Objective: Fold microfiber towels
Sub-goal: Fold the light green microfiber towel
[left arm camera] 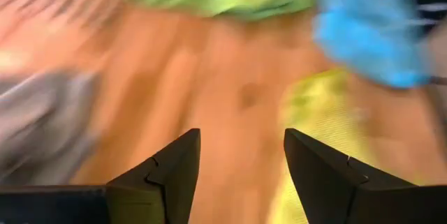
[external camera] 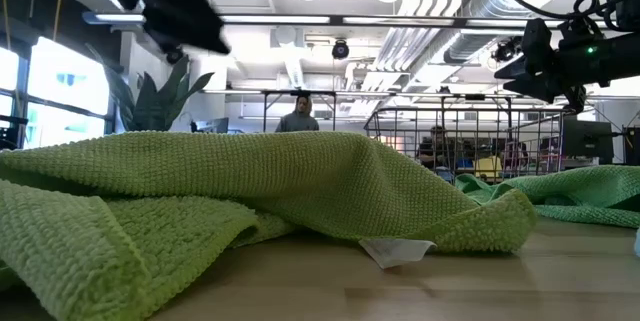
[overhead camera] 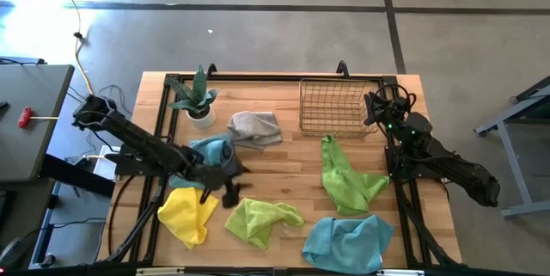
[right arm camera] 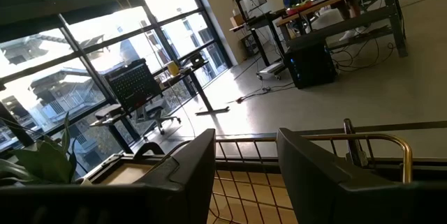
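At table centre, bare wood (overhead camera: 284,173), towels (overhead camera: 262,217) ringing it, left end effector (overhead camera: 230,192) open

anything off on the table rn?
Nothing damaged or spilled. All six microfiber towels lie crumpled and unfolded: grey, two light blue, yellow, two lime green. The wire basket sits upright.

The left arm (overhead camera: 163,157) hid part of the light blue towel (overhead camera: 209,149) beside the plant (overhead camera: 196,97). The surface (left arm camera: 230,77) and towels were blurred in the left wrist view.
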Controlling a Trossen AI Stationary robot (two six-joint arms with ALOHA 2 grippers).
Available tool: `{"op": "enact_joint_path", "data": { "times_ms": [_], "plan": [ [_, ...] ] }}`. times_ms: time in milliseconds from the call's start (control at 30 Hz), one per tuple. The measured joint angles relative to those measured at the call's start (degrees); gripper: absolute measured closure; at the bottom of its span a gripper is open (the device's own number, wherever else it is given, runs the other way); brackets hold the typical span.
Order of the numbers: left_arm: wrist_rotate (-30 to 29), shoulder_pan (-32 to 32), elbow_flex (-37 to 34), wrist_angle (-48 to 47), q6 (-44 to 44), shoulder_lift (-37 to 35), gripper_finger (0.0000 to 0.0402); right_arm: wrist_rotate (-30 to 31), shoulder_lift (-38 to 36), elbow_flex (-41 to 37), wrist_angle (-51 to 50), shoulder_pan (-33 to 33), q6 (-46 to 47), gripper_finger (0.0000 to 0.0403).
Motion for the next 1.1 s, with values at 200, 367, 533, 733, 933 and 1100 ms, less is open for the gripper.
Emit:
{"op": "enact_joint_path", "data": {
  "times_ms": [200,367,533,733,933,1100],
  "plan": [
    [1.4,-5.0,-0.3,12.7,7.1,8.7,0.0204,0.0,0.0,0.0,0.0,0.0,0.0,0.0256],
    [0.5,-5.4,0.1,16.2,7.3,15.8,0.0204,0.0,-0.1,0.0,0.0,0.0,0.0,0.0256],
    [5.6,-2.9,0.1,21.7,7.1,22.9,0.0204,0.0,0.0,0.0,0.0,0.0,0.0,0.0256],
    [12.3,-1.7,0.1,25.5,4.0,26.8,0.0204,0.0,0.0,0.0,0.0,0.0,0.0,0.0256],
    [13.1,-2.5,0.1,20.0,1.2,27.5,0.0204,0.0,0.0,0.0,0.0,0.0,0.0,0.0256],
    [12.0,-3.9,0.6,9.7,-5.6,27.0,0.0204,0.0,0.0,0.0,0.0,0.0,0.0,0.0256]
  ]
}}
